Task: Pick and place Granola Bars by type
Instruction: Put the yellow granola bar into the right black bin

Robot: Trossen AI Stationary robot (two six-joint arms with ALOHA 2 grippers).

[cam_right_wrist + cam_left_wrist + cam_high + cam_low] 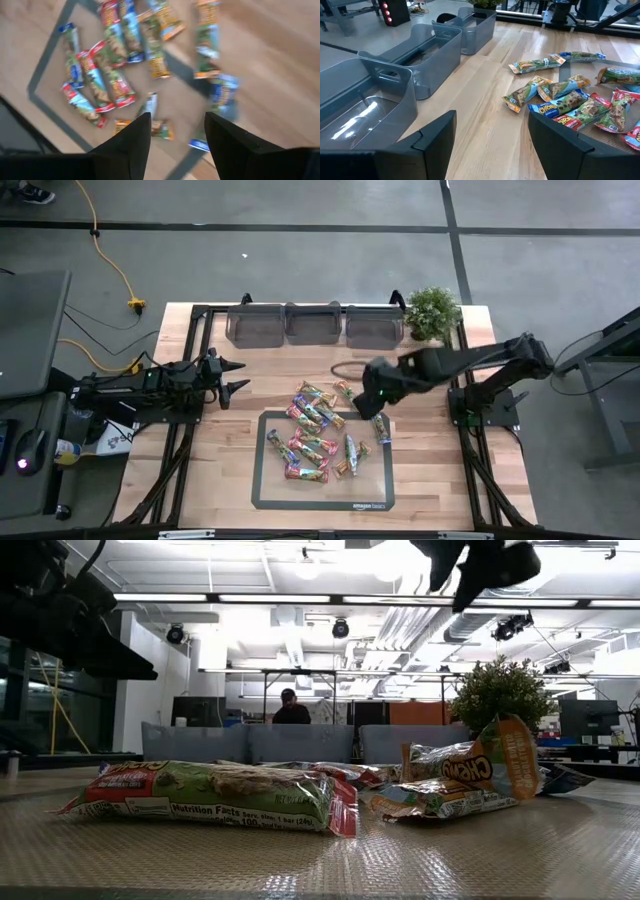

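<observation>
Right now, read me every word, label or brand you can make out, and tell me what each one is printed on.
"amazon basics": front edge of the mat, high view.
"Nutrition Facts": the nearest granola bar, low view; the finer print under it is too small to read.
"CHEWY", partly cut off: the upright wrapper, low view.
Wrappers in both wrist views: too blurred to read.

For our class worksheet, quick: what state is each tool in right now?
Left tool: open, empty, beside the bins.
Right tool: open, empty, above the granola bars.

Wooden table (230, 450) bears mat (268, 498), bins (315, 325), plant (432, 312)
</observation>
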